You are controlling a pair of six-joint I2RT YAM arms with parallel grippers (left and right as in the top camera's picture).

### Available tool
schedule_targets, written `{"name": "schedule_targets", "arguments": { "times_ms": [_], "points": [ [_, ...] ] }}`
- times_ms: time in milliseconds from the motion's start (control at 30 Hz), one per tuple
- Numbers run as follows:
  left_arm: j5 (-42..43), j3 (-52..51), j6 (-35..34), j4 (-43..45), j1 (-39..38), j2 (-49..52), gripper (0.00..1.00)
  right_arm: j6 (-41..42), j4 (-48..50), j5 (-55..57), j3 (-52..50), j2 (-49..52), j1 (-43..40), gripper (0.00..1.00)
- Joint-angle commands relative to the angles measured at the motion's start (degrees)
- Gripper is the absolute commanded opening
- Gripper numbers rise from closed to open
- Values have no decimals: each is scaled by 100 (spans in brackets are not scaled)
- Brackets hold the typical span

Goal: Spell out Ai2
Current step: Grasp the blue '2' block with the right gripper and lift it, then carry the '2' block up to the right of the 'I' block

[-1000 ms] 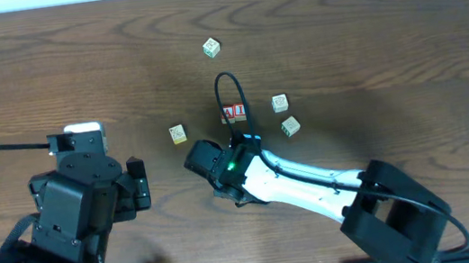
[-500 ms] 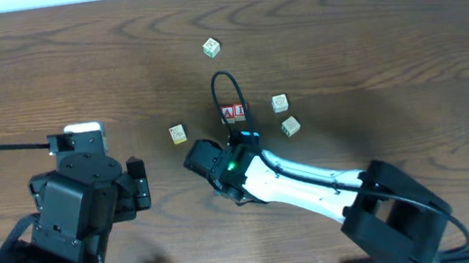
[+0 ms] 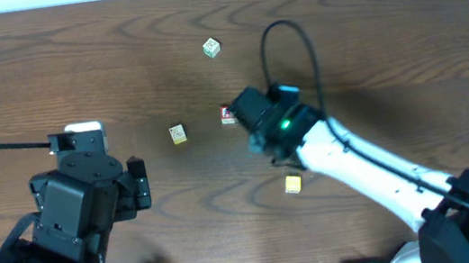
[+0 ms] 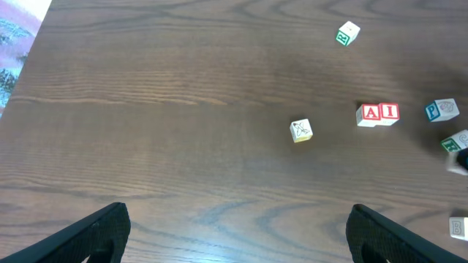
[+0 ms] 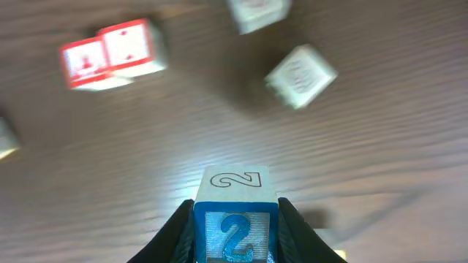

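Note:
Two red blocks reading A and I sit side by side on the wooden table; they also show in the right wrist view and, partly covered, in the overhead view. My right gripper is shut on a blue block marked 2 and holds it above the table, below and right of the A and I blocks. In the overhead view the right gripper is just right of the red blocks and hides the 2 block. My left gripper is open and empty at the front left.
A green R block lies at the back. A yellow block lies left of the red pair. Another yellow block lies near the front. A blue P block and a green-lettered block lie right of the red pair.
My right arm has swung up and to the right, from below the red blocks to just right of them. It now covers two blocks and uncovers the front yellow one. The left arm has not moved.

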Motion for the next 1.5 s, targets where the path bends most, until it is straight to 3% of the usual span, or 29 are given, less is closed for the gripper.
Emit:
{"name": "schedule_targets", "arguments": {
  "times_ms": [0,533,967,1067,1467],
  "points": [
    [-120,28,35,44,17,81,95,-621,-188,-286,306,-39,-415,17],
    [-101,28,-31,181,17,494,95,-1381,-188,-264,782,380,-750,17],
    [-101,28,-140,264,17,595,95,-1888,-754,-503,2363,1700,-846,20],
    [-101,28,-166,264,17,608,95,-1917,-732,-612,2398,1810,-896,24],
    [-96,28,-361,463,17,608,95,-2157,-444,-890,2398,2284,-1075,22]
  ]
}}
